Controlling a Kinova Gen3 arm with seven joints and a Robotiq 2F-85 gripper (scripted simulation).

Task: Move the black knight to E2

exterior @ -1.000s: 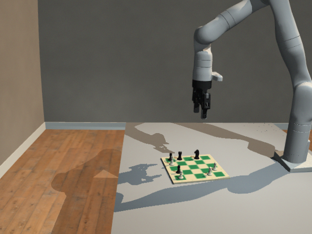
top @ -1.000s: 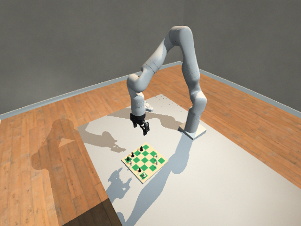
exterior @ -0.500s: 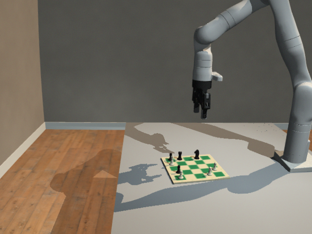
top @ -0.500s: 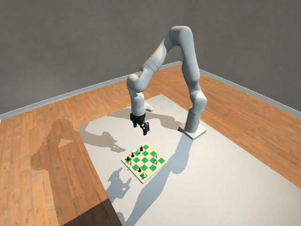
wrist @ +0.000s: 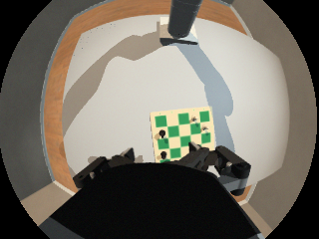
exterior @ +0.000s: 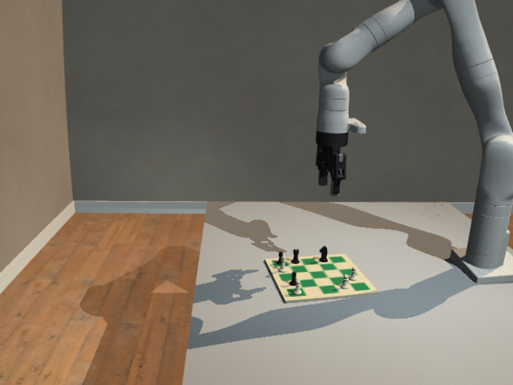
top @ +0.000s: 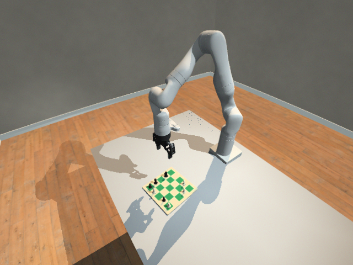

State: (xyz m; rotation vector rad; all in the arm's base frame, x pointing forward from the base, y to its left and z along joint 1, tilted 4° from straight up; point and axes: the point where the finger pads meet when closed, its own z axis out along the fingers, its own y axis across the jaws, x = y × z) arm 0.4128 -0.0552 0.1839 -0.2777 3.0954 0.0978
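Observation:
A small green-and-cream chessboard (top: 188,194) (exterior: 331,295) (wrist: 166,121) lies on the grey mat. The black knight (top: 165,174) (exterior: 323,253) stands upright on a square at the board's far edge, near the corner below my gripper. Three other black pieces (top: 155,181) (exterior: 295,256) and several white pieces (top: 169,204) (exterior: 345,281) stand upright on other squares. My gripper (top: 164,151) (exterior: 328,186) (wrist: 160,151) is open and empty. It hangs high above the mat, just beyond the board's far edge. The edge letters and digits are too small to read.
The arm's base (top: 225,154) (exterior: 480,269) stands on the grey mat (top: 256,213) to the right of and behind the board. Wooden floor (top: 42,185) surrounds the mat, with grey walls beyond.

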